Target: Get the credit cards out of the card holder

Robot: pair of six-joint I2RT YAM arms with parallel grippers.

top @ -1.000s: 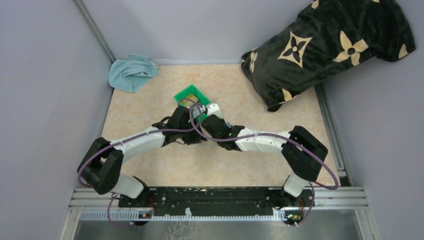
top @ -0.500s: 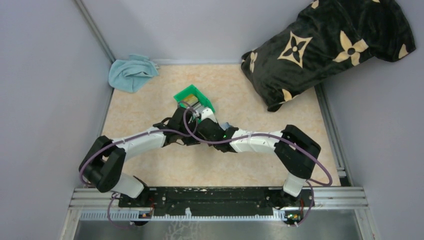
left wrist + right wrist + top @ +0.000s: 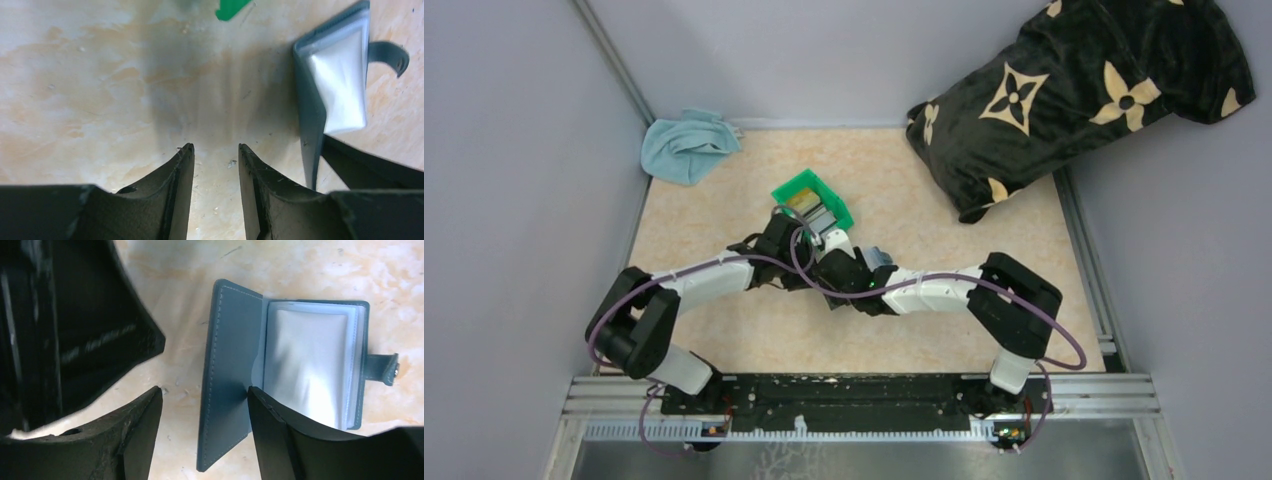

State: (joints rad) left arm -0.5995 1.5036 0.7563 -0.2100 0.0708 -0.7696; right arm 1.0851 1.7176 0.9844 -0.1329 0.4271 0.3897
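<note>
We've backed off nearward, uncovering tan and grey plastic credit cards (image 3: 811,208) in the green plastic bin (image 3: 796,184); teal-blue folding card holder (image 3: 231,350) lies open on the desk (image 3: 904,170) under the wide right end effector (image 3: 204,391), left end effector (image 3: 215,148) narrow and empty, so probably done.

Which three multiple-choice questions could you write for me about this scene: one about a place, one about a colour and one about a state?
1. Where on the table is the green bin?
A. at the near edge
B. near the middle
C. in the far right corner

2. What colour is the cloth in the far left corner?
A. light blue
B. red
C. yellow

3. In what state is the card holder?
A. snapped shut
B. rolled up
C. lying open

Answers: 1 B, the top view shows it mid-table; 2 A, it is pale blue there; 3 C, the right wrist view shows its clear sleeves and its loose snap tab.
</note>
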